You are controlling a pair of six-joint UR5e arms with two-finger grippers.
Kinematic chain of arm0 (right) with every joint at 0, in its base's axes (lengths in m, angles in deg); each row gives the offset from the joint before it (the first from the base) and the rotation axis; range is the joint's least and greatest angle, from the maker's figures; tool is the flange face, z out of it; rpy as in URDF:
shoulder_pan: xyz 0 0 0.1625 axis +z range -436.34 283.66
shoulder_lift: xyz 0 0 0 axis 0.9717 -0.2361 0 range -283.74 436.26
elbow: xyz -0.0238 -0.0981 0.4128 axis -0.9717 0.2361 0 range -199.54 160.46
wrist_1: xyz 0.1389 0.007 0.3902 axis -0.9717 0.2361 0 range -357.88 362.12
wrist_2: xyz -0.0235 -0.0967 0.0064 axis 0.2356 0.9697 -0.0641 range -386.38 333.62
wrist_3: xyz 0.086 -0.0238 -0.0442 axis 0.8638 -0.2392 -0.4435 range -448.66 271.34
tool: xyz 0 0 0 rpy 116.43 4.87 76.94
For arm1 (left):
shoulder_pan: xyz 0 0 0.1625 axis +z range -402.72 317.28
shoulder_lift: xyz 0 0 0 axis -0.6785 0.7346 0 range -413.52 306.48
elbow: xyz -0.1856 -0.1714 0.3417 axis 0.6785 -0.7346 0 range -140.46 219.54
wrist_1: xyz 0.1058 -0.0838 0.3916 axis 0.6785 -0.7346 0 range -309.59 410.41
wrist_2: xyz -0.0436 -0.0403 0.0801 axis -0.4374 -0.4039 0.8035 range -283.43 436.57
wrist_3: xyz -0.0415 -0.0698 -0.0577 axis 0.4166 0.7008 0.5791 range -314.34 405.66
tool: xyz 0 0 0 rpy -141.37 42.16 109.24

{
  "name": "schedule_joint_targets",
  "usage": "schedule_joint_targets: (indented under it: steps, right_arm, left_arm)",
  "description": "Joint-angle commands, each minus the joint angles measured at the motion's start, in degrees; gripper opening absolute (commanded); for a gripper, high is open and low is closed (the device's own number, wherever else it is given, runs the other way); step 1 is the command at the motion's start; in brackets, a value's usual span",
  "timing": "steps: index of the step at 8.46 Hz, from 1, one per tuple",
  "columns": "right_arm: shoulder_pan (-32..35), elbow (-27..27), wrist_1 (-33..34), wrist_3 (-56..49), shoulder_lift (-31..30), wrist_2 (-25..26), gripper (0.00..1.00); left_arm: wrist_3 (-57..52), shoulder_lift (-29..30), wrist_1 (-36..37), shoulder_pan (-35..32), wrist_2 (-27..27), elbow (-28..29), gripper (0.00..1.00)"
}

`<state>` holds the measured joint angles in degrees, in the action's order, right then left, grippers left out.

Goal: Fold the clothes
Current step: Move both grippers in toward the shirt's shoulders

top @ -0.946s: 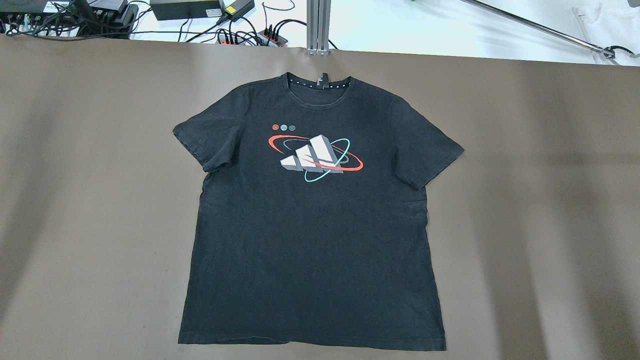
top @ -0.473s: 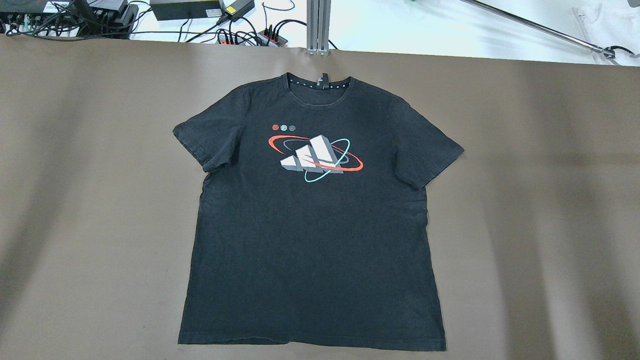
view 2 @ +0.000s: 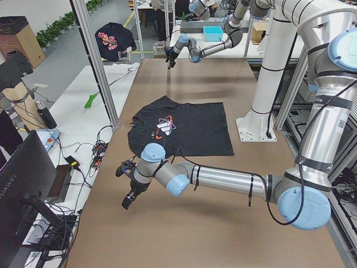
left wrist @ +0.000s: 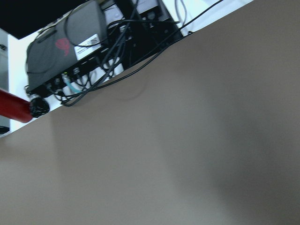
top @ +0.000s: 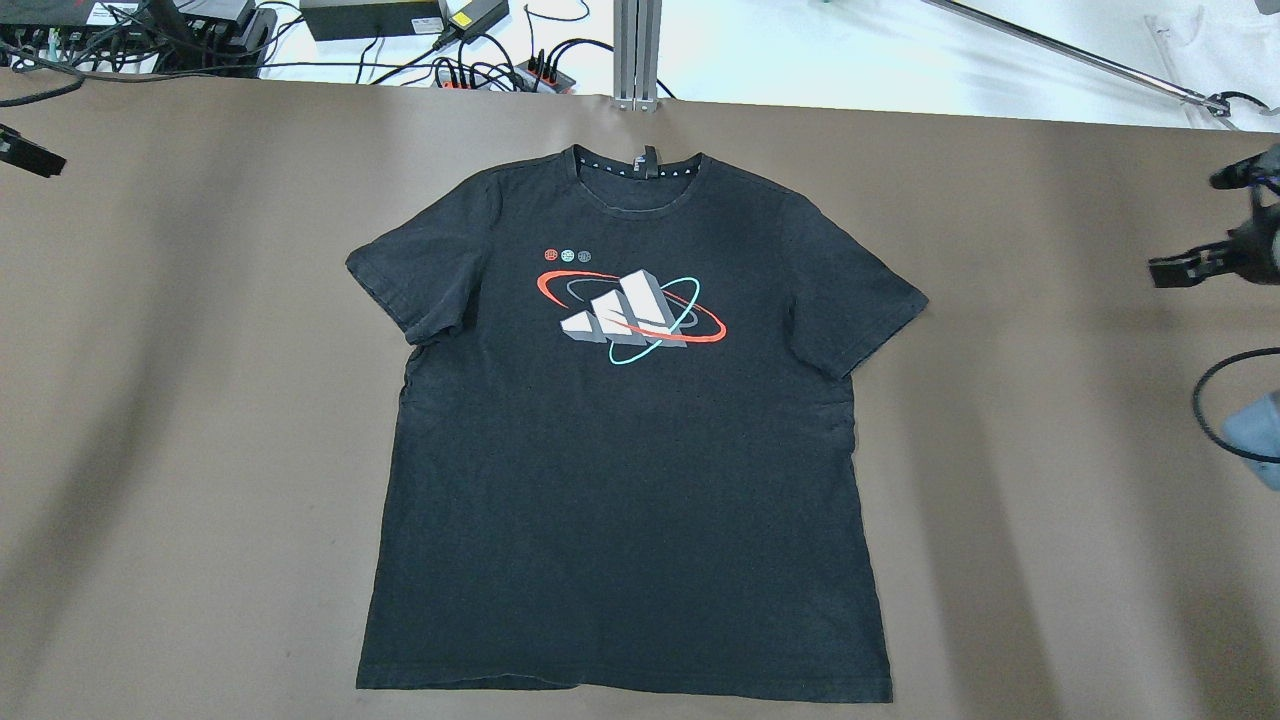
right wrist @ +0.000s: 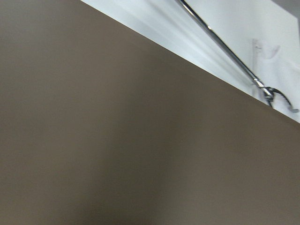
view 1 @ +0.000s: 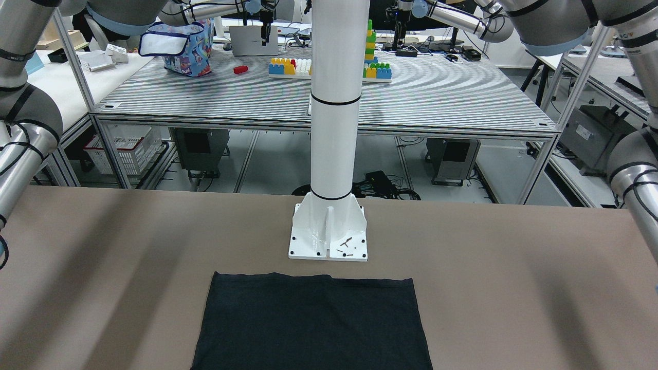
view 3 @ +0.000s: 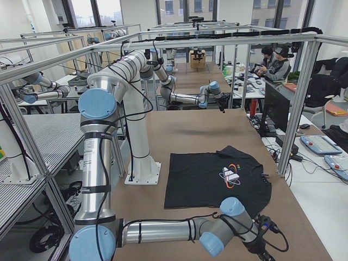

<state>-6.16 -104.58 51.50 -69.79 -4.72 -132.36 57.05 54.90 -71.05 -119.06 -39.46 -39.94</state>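
A black T-shirt [top: 620,480] lies spread flat, front side up, in the middle of a wide brown table [top: 1050,500]. Its collar points to the far edge, away from the robot. Its straight hem lies near the base plate [view 1: 329,236] of the white pillar [view 1: 334,103] that carries the arms, apart from it. Both short sleeves are spread out to the sides. On the chest is a printed logo [top: 630,315]: three pale slanted bars ringed by a red and a teal oval, with three small dots above.

From the camera over the robot's shoulders, the left gripper [top: 30,157] only just shows at the left edge, level with the collar and well apart from the shirt. The right gripper [top: 1185,268] reaches in from the right edge, level with the sleeves, also well clear of the fabric. Neither touches the shirt. Both pincers are wide open, though each shows only as a dark shape, and the wrist cameras show no fingers.

Past the far edge of the table lie tangled cables [top: 200,30] and, to the right, a slanted metal rod [top: 1070,55]
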Motion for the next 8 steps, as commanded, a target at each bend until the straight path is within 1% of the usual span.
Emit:
schedule_joint_targets:
  steps: [1,2,3,4,5,6,8]
  right_arm:
    - [-10.0,1.8,0.2,15.8,8.2,0.4,0.94]
    - [-10.7,1.8,0.2,18.3,9.3,0.3,0.94]
    - [-10.9,1.8,0.3,19.7,9.9,0.3,0.94]
    - [-10.9,1.9,0.4,20.8,10.1,0.3,0.94]
    - [-11.2,2.1,0.5,22.2,10.4,0.3,0.94]
    - [-11.2,2.1,1.6,22.7,10.6,0.3,0.94]
    - [-11.4,2.0,2.0,22.7,11.2,0.3,0.94]
  left_arm:
    - [12.6,6.3,-0.3,9.1,-0.3,1.7,1.00]
    - [17.6,8.5,-1.1,12.0,-0.1,3.1,1.00]
    - [22.8,10.9,-3.6,15.3,2.6,5.9,1.00]
    - [27.1,13.0,-8.1,18.6,6.3,9.8,1.00]
    - [30.8,15.7,-11.5,20.7,6.9,14.2,1.00]
    - [32.9,17.2,-13.0,21.7,6.9,16.6,1.00]
    - [33.5,17.3,-13.2,23.3,7.7,17.3,1.00]
